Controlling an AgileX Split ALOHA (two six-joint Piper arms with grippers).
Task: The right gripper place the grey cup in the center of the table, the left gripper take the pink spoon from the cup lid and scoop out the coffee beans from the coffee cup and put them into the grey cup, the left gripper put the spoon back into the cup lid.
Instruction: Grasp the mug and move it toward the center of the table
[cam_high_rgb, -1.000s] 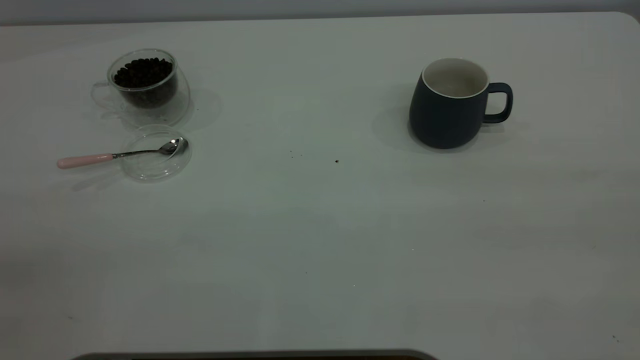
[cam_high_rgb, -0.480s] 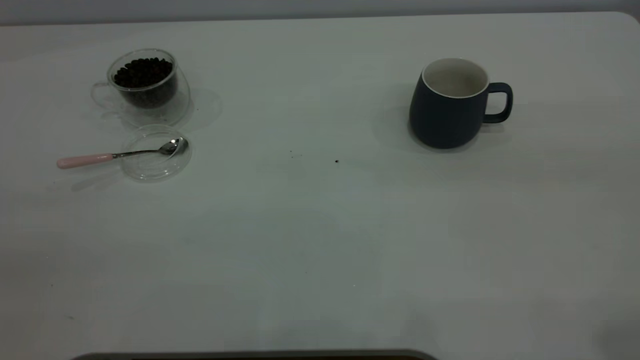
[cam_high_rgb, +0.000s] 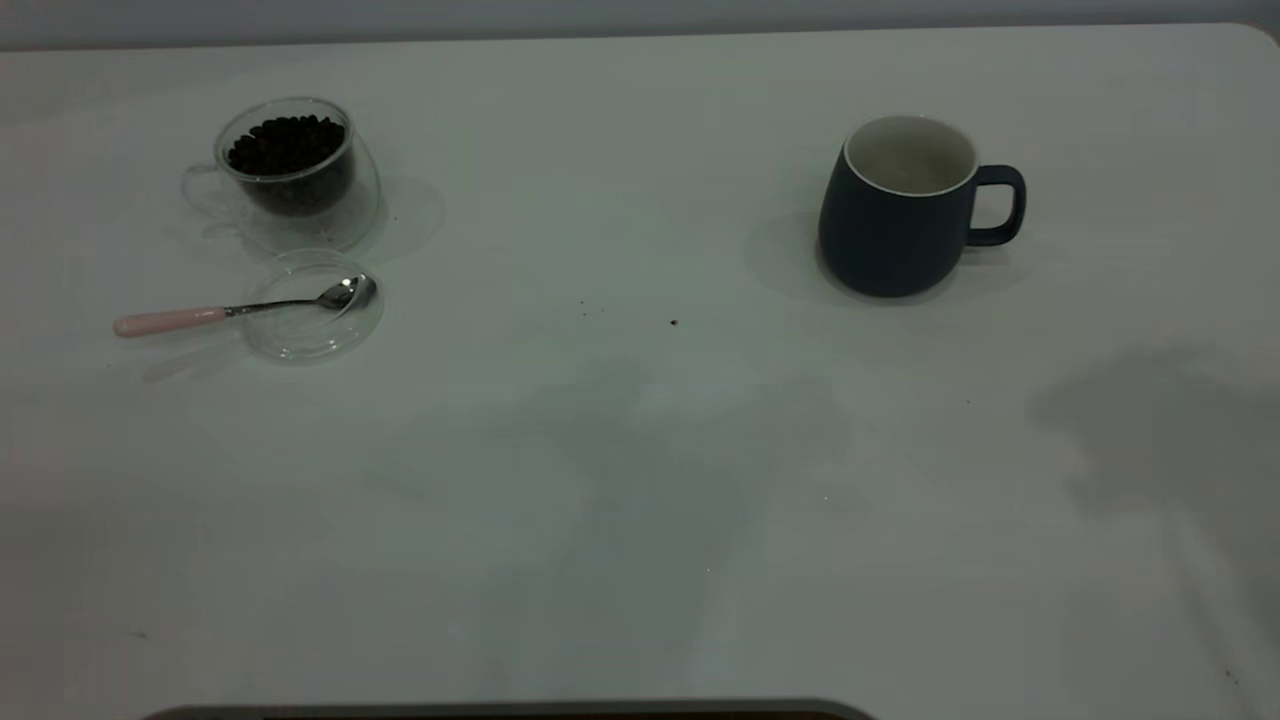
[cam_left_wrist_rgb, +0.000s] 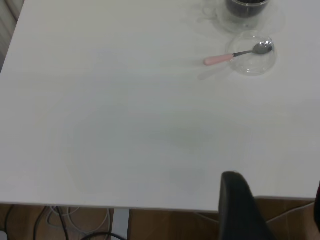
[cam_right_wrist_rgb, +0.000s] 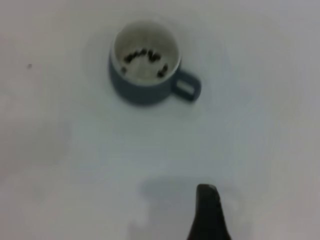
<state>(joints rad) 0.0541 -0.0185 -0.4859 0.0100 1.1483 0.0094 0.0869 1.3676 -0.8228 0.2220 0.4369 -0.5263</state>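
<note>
Grey cup (cam_high_rgb: 897, 210) upright on right side of bench (cam_high_rgb: 640, 480), handle facing right, few beans inside per right wrist view (cam_right_wrist_rgb: 145, 62). Glass cup of coffee beans (cam_high_rgb: 290, 170) far left; clear lid (cam_high_rgb: 312, 318) just in front, pink spoon (cam_high_rgb: 230, 311) resting across it. Left tool (cam_left_wrist_rgb: 240, 210) and right tool (cam_right_wrist_rgb: 207, 212) each show one dark finger: left is open; right apart or together, cannot tell.

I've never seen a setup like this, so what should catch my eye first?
The dark grey cup stands upright at the table's right, a few coffee beans already inside. At the far left, a glass coffee cup is full of beans, and just in front a pink spoon rests its bowl in the clear cup lid.
</note>
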